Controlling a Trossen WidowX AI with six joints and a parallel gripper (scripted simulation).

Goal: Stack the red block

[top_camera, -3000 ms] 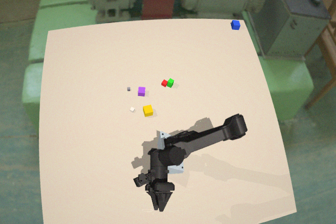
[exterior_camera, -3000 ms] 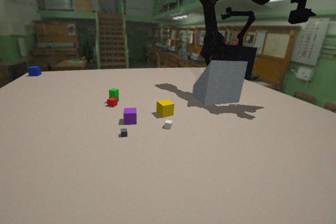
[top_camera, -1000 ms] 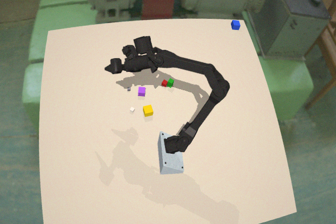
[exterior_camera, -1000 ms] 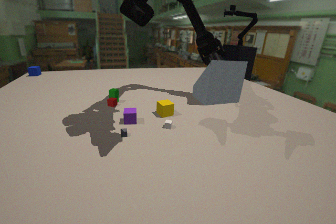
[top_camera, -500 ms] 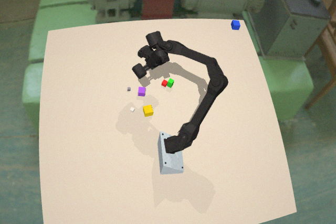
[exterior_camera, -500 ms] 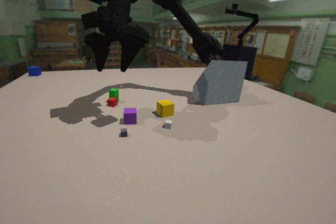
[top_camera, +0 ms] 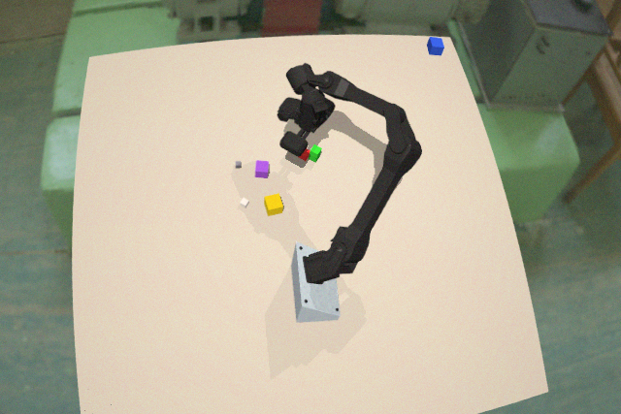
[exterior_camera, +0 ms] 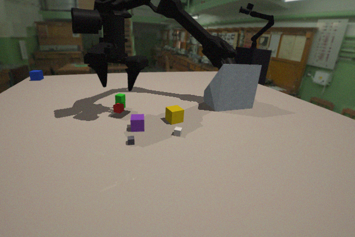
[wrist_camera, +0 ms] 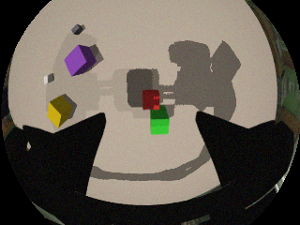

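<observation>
Resting flat beside green tower (exterior_camera: 120, 99): red block (exterior_camera: 118, 107), squarish.

Your arm (top_camera: 380, 183) reaches out from its base, elbow bent, wrist turned straight down. The tool (exterior_camera: 116, 80) hangs above the worktop (exterior_camera: 200, 171), fingers spread wide, gripping nothing.

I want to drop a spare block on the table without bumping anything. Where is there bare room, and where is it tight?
Bare table stretches along the near edge and left side, and between the blue cube and the arm. It is crowded mid-table: the red block touches the green tower under the open end effector, with purple cube, yellow cube and two tiny cubes close by.
</observation>
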